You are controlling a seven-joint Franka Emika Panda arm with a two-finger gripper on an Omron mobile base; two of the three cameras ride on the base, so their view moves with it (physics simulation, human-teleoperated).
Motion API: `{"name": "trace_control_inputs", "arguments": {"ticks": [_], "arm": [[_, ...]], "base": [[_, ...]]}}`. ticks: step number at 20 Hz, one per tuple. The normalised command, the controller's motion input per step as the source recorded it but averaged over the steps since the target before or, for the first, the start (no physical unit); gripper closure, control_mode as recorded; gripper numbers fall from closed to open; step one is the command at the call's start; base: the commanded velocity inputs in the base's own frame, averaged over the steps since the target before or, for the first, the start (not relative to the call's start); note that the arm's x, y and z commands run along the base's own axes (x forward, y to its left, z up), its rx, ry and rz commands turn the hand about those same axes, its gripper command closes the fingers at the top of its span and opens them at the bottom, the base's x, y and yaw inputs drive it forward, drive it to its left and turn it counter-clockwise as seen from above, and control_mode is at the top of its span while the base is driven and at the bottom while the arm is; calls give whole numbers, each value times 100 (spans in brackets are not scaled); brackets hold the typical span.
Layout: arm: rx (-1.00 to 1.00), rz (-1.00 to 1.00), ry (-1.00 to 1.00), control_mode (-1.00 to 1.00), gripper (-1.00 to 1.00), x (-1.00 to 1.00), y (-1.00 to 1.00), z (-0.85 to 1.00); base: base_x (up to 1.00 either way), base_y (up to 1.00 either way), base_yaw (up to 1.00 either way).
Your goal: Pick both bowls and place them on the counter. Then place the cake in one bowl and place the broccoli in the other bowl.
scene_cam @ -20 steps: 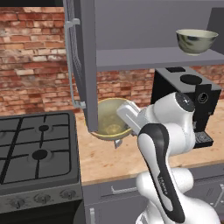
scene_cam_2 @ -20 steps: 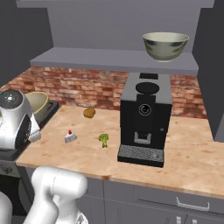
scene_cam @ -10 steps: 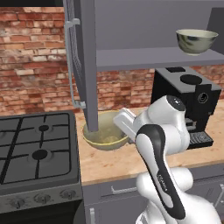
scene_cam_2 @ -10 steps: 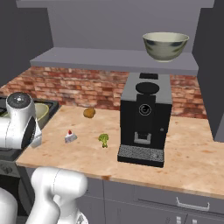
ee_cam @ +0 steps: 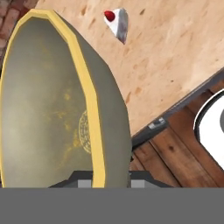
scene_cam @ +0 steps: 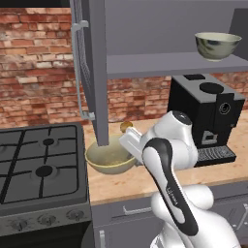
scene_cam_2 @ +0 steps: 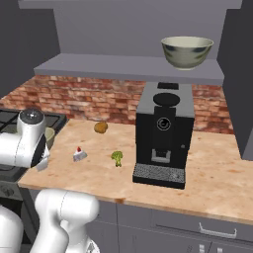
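Your gripper [ee_cam: 105, 186] clasped the yellow rim of the tan bowl [scene_cam: 110, 158], one finger inside and one outside the wall, with the bowl low over the counter [scene_cam_2: 99, 173] at its left end, just beside the stove [scene_cam: 38, 167]. You cannot tell from the pictures whether its base touched the wood. The open cabinet door [scene_cam: 92, 72] hung directly above the bowl's far rim, and the arm's white hand and wrist crowded its right side. In the left base view the bowl sat nearly level, mouth up; in the hand view its rim ran as a long oval away from the fingers.

Further right on the counter lay the cake [scene_cam_2: 78, 154], cherry up, and the broccoli [scene_cam_2: 117, 157], near each other but apart, with a brown-yellow lump [scene_cam_2: 101, 127] behind them towards the brick wall. The black coffee machine [scene_cam_2: 163, 133] stood to their right. The grey-green bowl [scene_cam_2: 187, 52] rested upright on the shelf [scene_cam_2: 123, 66] above that machine.
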Motion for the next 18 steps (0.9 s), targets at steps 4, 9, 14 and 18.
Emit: {"name": "trace_control_inputs", "arguments": {"ticks": [4,9,14,18], "arm": [[0,1,1,-100,100,14,12,-22],[0,0,5,-100,100,18,3,-26],[0,0,4,-100,100,27,6,-34],[0,0,1,-100,100,26,7,-32]], "base": [[0,0,0],[0,0,0],[0,0,0],[0,0,0]]}}
